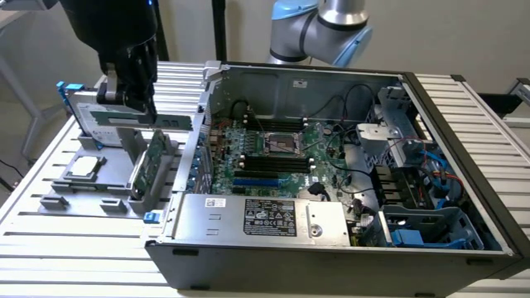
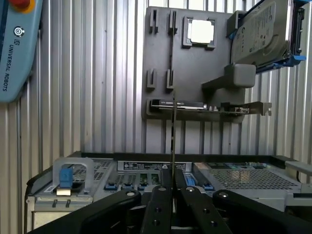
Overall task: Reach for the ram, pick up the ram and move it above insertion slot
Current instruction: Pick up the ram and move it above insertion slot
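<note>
The gripper (image 1: 124, 102) holds the ram (image 1: 143, 120) clamped edge-on between its fingers (image 2: 158, 204), and the thin stick (image 2: 173, 131) runs straight out from them in the wrist view. The ram hangs level above the grey parts holder (image 1: 103, 171), on the exterior view's left of the open computer case (image 1: 463, 143), clear of the green card (image 1: 149, 167) standing in the holder. The black memory slots (image 1: 273, 162) lie on the motherboard (image 1: 248, 183) inside the case, well apart from the ram. A good transfer likely keeps the stick level, parallel to the slots, and above the case wall (image 1: 207, 105).
</note>
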Robot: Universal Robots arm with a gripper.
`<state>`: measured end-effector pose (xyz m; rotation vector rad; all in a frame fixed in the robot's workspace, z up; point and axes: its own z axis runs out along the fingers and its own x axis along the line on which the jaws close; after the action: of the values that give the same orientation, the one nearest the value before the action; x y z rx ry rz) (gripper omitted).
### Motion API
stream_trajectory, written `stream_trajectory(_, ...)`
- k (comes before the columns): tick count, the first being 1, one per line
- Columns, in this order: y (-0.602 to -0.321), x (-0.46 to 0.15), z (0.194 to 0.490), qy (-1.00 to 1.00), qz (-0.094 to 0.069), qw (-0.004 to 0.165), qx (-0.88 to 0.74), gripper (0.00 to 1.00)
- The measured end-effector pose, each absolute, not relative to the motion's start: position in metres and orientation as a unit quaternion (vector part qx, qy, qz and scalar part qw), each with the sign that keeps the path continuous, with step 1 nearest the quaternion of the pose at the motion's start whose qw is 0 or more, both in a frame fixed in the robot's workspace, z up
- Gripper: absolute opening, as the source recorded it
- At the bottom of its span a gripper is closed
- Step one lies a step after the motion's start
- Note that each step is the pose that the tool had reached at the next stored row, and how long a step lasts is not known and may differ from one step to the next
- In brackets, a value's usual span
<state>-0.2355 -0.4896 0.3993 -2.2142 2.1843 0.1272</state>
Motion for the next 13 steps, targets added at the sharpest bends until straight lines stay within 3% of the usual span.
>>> stream_trajectory(13,-0.490,-0.191,0.400,0.698,0.056,0.029,-0.713,0.14)
